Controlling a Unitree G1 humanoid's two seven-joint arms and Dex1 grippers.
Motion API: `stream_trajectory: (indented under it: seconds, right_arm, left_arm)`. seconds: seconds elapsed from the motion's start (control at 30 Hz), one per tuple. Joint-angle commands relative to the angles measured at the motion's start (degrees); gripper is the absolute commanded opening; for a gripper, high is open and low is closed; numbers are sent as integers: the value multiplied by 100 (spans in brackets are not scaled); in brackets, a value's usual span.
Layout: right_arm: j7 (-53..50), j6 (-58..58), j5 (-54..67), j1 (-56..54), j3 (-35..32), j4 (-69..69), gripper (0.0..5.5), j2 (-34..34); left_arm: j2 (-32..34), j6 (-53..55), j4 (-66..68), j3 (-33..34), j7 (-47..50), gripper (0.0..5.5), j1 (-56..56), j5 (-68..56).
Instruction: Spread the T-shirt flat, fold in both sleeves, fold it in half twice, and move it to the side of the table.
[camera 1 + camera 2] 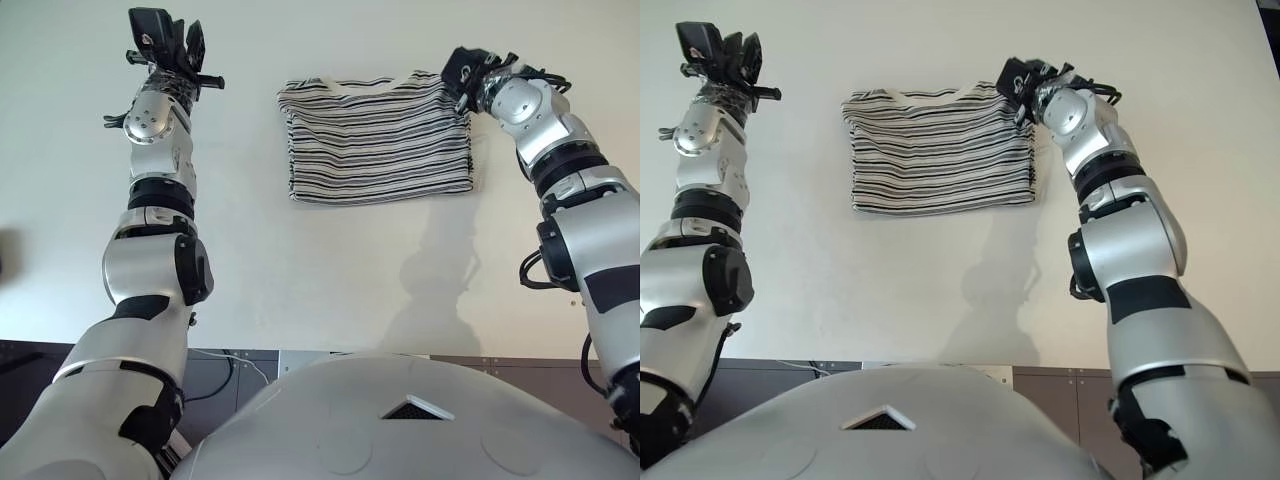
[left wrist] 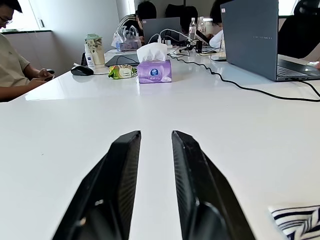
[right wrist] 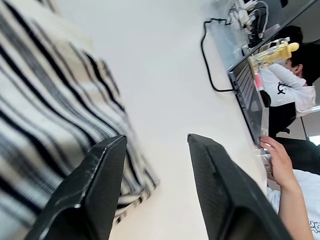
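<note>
Right wrist view has the right gripper (image 3: 157, 142) with its two fingers spread apart and nothing pinched between them: one finger over the striped cloth, the other over bare table (image 1: 330, 270), and the T-shirt (image 1: 378, 142) edge running into the gap. From the head cameras the shirt lies as a compact layered rectangle, neckline on the far side, in the middle of the far part of the table. The right gripper sits at its far right corner; whether it touches the cloth I cannot tell. The left gripper (image 1: 180, 45) hangs well off to the shirt's left, fingers a little apart and empty, above plain tabletop. My worry is the grab. If the fingers close on the top layer alone, lifting or pulling would peel the stack open and undo the folds. A pull from this one corner, with the left gripper so far away, would likely swing the rectangle round or drag the layers out of line. Closing too shallow on that edge could let the cloth slip free partway.
</note>
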Motion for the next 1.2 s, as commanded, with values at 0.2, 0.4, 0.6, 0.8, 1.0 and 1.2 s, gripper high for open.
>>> stream_trajectory:
  seconds: [0.2, 0.4, 0.6, 0.8, 1.0, 1.2]
  right_arm:
    - [1625, -944, -864, 823, 820, -41, 223, -1860]
    - [5149, -1549, 3318, 4238, 1140, -6701, 223, -5067]
    - [4423, 304, 2870, 4640, 1523, -8554, 223, -3536]
    - [3474, 1806, 2101, 4994, 1612, -8819, 223, -2498]
    - [3376, 1844, 1972, 5196, 1093, -8828, 223, -2929]
    - [3878, 1345, 2229, 5092, 357, -8676, 223, -3631]
  left_arm:
    - [-877, 913, -3261, 67, 711, 113, 2137, -280]
    - [-1255, 1783, -5765, 35, 1182, 113, 4126, -336]
    - [-1148, 2593, -7022, -343, 1003, 113, 4709, -232]
    - [-856, 3374, -7569, -472, 726, 113, 4847, -195]
    - [-387, 3415, -7634, -579, 325, 113, 4897, 21]
    - [-369, 3206, -7520, -754, 254, 113, 4942, 226]
